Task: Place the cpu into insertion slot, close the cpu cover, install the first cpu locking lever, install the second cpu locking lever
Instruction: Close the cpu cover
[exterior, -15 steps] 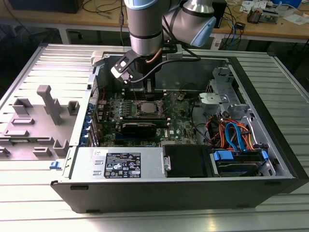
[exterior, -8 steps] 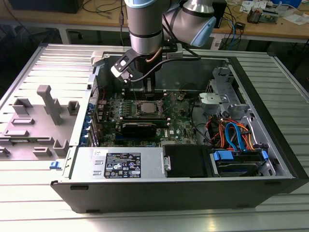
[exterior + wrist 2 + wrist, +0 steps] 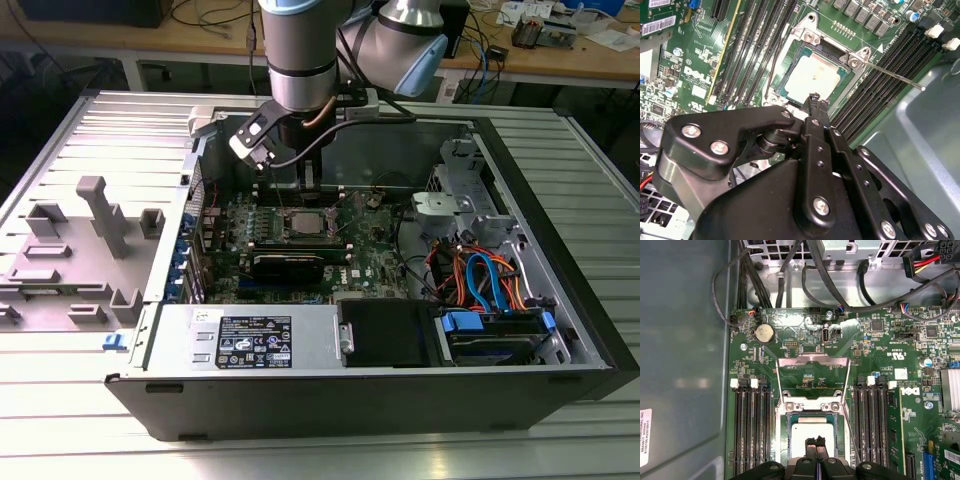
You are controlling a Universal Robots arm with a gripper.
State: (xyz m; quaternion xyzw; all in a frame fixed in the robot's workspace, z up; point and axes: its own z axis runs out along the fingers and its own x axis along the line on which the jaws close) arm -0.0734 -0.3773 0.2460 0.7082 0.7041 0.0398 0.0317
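In the exterior view the claw hangs inside the open computer case, directly over the board, with the cpu just below its tip.

In the second wrist view the claw has its 2 fingers pressed together and grips nothing. The cpu is already seated flat in the insertion slot, just beyond the fingertips. 1 locking lever sticks out free, angled away over the memory slots.

In the first wrist view the closed claw hovers over the cpu. The cpu cover is swung open on the side of the insertion slot away from the claw, toward the coin cell. Its hinge line runs crosswise to the line from claw to cover, so the cover lies straight ahead past the chip.
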